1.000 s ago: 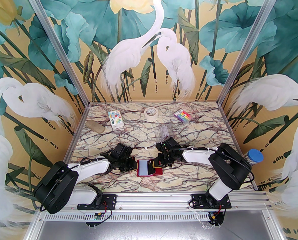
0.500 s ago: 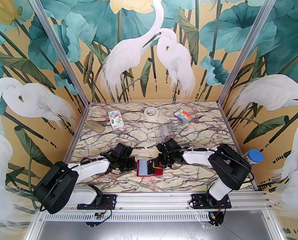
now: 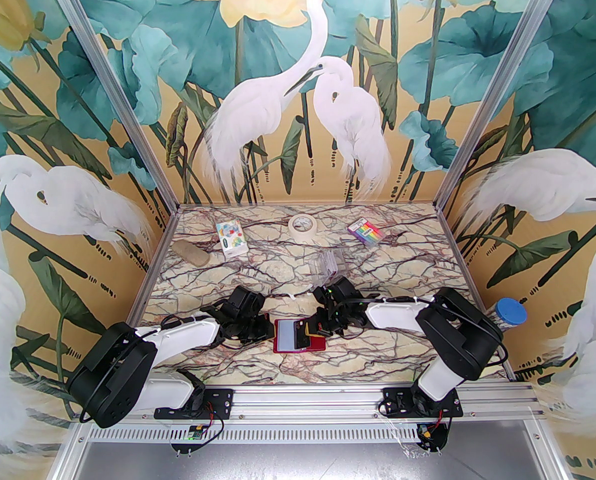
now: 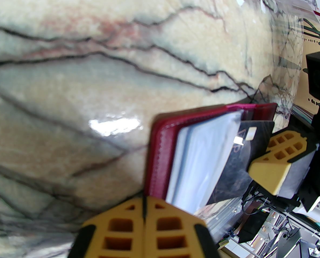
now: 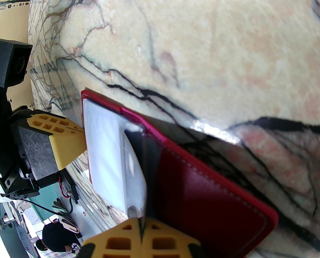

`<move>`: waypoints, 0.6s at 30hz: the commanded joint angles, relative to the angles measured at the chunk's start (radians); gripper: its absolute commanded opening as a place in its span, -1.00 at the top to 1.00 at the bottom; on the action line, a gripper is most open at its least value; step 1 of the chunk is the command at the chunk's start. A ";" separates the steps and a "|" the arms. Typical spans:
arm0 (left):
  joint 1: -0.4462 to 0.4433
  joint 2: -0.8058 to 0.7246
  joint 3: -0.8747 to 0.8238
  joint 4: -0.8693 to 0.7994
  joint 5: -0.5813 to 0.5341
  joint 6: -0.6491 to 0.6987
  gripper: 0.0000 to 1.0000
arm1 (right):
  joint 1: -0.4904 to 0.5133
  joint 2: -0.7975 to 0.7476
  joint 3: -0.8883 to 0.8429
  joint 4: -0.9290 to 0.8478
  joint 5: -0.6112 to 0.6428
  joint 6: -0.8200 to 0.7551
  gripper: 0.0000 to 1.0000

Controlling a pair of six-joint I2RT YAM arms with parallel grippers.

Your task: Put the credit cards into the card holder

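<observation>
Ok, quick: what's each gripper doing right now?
Left gripper: shut, at the edge of the dark red leather-like card holder; grip unclear.
Right gripper: shut on the dark plastic card.

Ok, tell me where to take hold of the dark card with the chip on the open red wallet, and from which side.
Grip the dark chip card by its bare end, the part sticking out past the pale grey-blue plastic cards on the dark red leather card holder. Come from the right arm's side, low and flat: its other end seems tucked under the pale stack.
</observation>
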 commanded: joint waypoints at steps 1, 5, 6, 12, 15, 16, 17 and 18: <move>-0.024 0.048 -0.016 -0.014 -0.048 0.018 0.99 | 0.008 0.013 -0.014 -0.040 0.033 0.003 1.00; -0.024 0.049 -0.016 -0.014 -0.048 0.019 0.99 | 0.008 0.010 -0.006 -0.059 0.030 -0.007 0.93; -0.024 0.049 -0.017 -0.014 -0.049 0.018 0.99 | 0.009 0.006 -0.002 -0.068 0.030 -0.011 0.87; -0.023 0.049 -0.018 -0.013 -0.050 0.018 0.99 | 0.008 -0.017 0.017 -0.118 0.045 -0.030 0.46; -0.024 0.046 -0.018 -0.011 -0.047 0.018 0.99 | 0.009 -0.021 0.025 -0.129 0.045 -0.033 0.36; -0.023 0.046 -0.018 -0.011 -0.047 0.018 0.99 | 0.008 -0.021 0.027 -0.136 0.046 -0.035 0.32; -0.024 0.045 -0.018 -0.011 -0.047 0.019 0.99 | 0.009 -0.022 0.033 -0.146 0.049 -0.037 0.29; -0.023 0.046 -0.018 -0.011 -0.048 0.019 0.99 | 0.009 -0.025 0.038 -0.155 0.053 -0.042 0.27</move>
